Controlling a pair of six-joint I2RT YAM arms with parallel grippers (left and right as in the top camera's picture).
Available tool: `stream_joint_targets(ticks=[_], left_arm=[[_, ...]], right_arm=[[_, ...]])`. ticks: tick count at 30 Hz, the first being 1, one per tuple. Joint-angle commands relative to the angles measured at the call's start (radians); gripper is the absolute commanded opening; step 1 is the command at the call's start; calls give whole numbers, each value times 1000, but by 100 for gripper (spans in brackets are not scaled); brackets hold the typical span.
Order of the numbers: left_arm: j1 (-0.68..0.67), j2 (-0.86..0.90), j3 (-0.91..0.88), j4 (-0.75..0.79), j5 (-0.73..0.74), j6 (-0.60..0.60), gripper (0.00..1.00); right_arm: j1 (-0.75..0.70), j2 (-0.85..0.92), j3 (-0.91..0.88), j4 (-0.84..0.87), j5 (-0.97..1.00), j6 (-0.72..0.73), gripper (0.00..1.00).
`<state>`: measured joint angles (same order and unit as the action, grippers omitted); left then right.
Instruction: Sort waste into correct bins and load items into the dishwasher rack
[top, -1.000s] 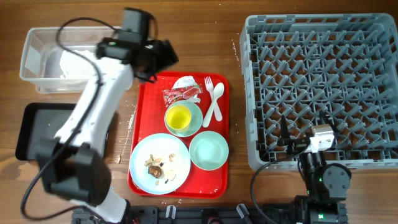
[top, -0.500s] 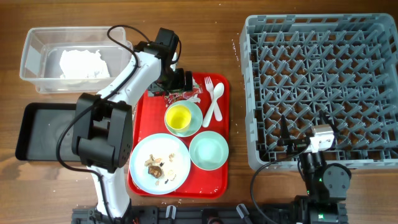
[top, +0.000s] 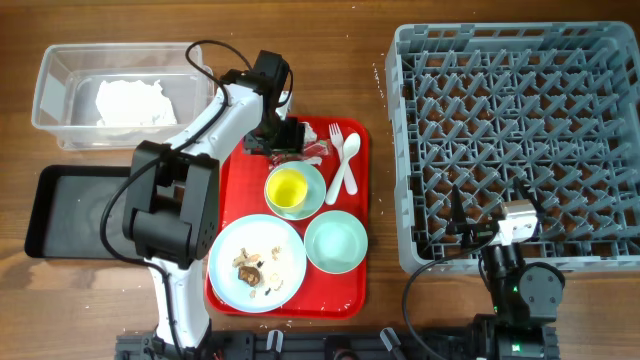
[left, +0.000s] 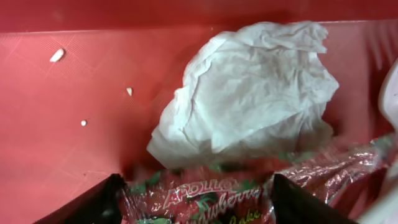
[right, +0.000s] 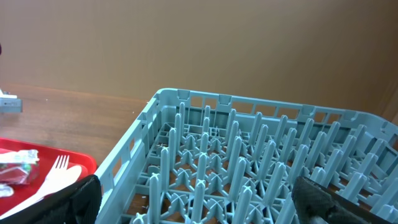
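Observation:
My left gripper (top: 284, 136) (left: 199, 202) is open and low over the back of the red tray, its fingers on either side of the red-and-white wrapper (left: 205, 196) (top: 314, 152). A crumpled white napkin (left: 249, 106) lies just beyond the wrapper. Another napkin (top: 135, 100) lies in the clear tub (top: 55, 70). The black tray (top: 60, 210) sits in front of the tub. The yellow cup (top: 289, 189) stands in the light blue bowl (top: 318, 180). The pale green bowl (top: 336, 243), the plate (top: 288, 252) with food scraps (top: 250, 268), the fork (top: 335, 138) and the spoon (top: 348, 160) are on the red tray. My right gripper (top: 500, 228) (right: 202, 199) is open and empty at the grey rack's (top: 520, 130) front edge.
The red serving tray (top: 225, 215) lies between the bins and the rack. Loose rice grains (left: 57, 55) dot its surface. The left arm (top: 205, 125) stretches across the tub's right end. Bare wooden table shows around everything.
My left arm has swung from beside the tub down onto the back of the red tray, and the gripper now straddles the wrapper. The right arm has not moved.

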<state>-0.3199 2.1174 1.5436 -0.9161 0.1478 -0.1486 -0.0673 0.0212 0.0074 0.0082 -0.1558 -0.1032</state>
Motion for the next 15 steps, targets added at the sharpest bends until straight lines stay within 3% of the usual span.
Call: stream_joint_targets(ticks=[1,2,5,9,10,11,15], left_arm=[[-3,11,-3,3,8,10,58],[-3,11,-3,3,8,10,50],[-3,11,-3,3,8,11,52],[-4,11,-8,7,8,10,24],[-3,11,-8,9,8,6,11],[-3,11,-8,10,8,-1,4],[15,4,5,17,6,-98,4]], right_arm=[[-5,-7,-2,3,5,-10,100],[-5,-7,-2,3,5,-10,100],[-5,-7,-2,3,5,-10,100],[-5,-7,-2,3,5,-10,100],[-5,-7,-2,3,5,-10,100],[-5,-7,-2,3,5,-10,100],[-5,-7,-2,3,5,-10,100]])
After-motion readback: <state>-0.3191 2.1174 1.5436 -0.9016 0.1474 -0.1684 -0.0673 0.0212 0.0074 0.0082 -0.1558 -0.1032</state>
